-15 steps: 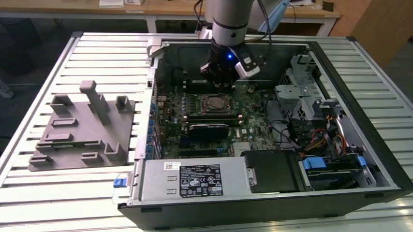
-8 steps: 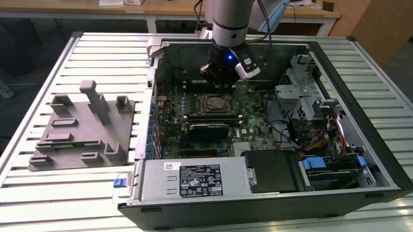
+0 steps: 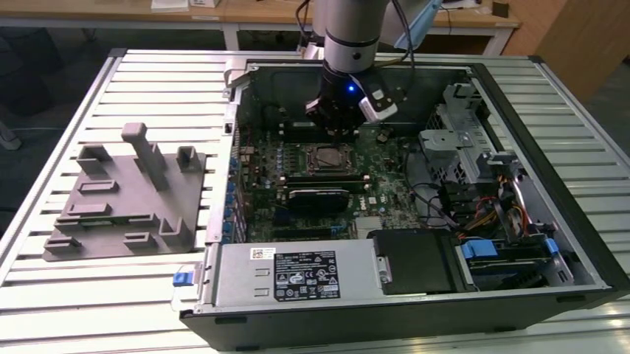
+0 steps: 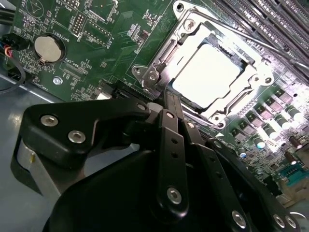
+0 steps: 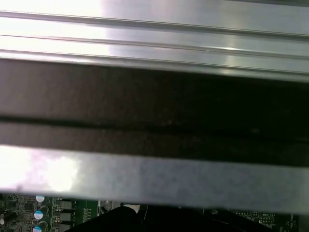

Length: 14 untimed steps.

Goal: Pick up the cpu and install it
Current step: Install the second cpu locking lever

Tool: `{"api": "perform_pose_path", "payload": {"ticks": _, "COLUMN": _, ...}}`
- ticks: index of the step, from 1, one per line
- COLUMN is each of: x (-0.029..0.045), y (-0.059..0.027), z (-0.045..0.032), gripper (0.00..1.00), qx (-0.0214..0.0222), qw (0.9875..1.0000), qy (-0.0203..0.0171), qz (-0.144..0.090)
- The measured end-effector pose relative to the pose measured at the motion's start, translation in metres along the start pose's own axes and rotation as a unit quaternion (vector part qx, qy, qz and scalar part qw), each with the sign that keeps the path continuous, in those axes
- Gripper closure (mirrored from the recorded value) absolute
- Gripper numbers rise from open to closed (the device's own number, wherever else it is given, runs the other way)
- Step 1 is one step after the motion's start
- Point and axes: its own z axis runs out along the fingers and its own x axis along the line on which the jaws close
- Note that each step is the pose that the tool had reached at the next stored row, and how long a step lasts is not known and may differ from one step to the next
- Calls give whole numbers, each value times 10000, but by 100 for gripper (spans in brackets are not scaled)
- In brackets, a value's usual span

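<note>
The cpu (image 4: 206,72) already lies flat in the socket (image 4: 205,67) near the motherboard's (image 3: 384,173) middle — placing looks done, frame unclamped. The gripper (image 4: 166,99) hangs just beside the socket, fingers drawn together — holding nothing.

In my first wrist view, pale ribbed metal slats (image 5: 159,34) cross the frame, a dark case wall (image 5: 154,111) beside them, then a grey metal edge (image 5: 183,181) bordering the green motherboard (image 5: 63,212).
</note>
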Motion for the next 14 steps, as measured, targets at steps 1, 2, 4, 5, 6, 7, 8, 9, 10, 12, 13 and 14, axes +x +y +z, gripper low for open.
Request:
{"api": "perform_pose_path", "payload": {"ticks": 1, "x": 0, "y": -5, "z": 0, "gripper": 89, "qx": 0, "qw": 10000, "qy": 0, "qz": 0}}
{"api": "perform_pose_path", "payload": {"ticks": 2, "x": 1, "y": -12, "z": -1, "gripper": 89, "qx": 0, "qw": 10000, "qy": 0, "qz": 0}}
{"api": "perform_pose_path", "payload": {"ticks": 4, "x": 1, "y": -24, "z": -1, "gripper": 89, "qx": 0, "qw": 10000, "qy": 0, "qz": 0}}
{"api": "perform_pose_path", "payload": {"ticks": 5, "x": 2, "y": -30, "z": -1, "gripper": 89, "qx": 0, "qw": 10000, "qy": 0, "qz": 0}}
{"api": "perform_pose_path", "payload": {"ticks": 6, "x": 2, "y": -35, "z": -1, "gripper": 89, "qx": 0, "qw": 10000, "qy": 0, "qz": 0}}
{"api": "perform_pose_path", "payload": {"ticks": 7, "x": 2, "y": -40, "z": -2, "gripper": 89, "qx": 0, "qw": 10000, "qy": 0, "qz": 0}}
{"api": "perform_pose_path", "payload": {"ticks": 8, "x": 3, "y": -45, "z": -2, "gripper": 89, "qx": 0, "qw": 10000, "qy": 0, "qz": 0}}
{"api": "perform_pose_path", "payload": {"ticks": 9, "x": 3, "y": -48, "z": -2, "gripper": 89, "qx": 0, "qw": 10000, "qy": 0, "qz": 0}}
{"api": "perform_pose_path", "payload": {"ticks": 10, "x": 3, "y": -48, "z": -2, "gripper": 89, "qx": 0, "qw": 10000, "qy": 0, "qz": 0}}
{"api": "perform_pose_path", "payload": {"ticks": 12, "x": 3, "y": -49, "z": -3, "gripper": 89, "qx": 1, "qw": 10000, "qy": 0, "qz": 1}}
{"api": "perform_pose_path", "payload": {"ticks": 13, "x": 4, "y": -50, "z": -12, "gripper": 89, "qx": 1, "qw": 10000, "qy": 1, "qz": 0}}
{"api": "perform_pose_path", "payload": {"ticks": 14, "x": 3, "y": -49, "z": -29, "gripper": 89, "qx": 1, "qw": 10000, "qy": 0, "qz": 0}}
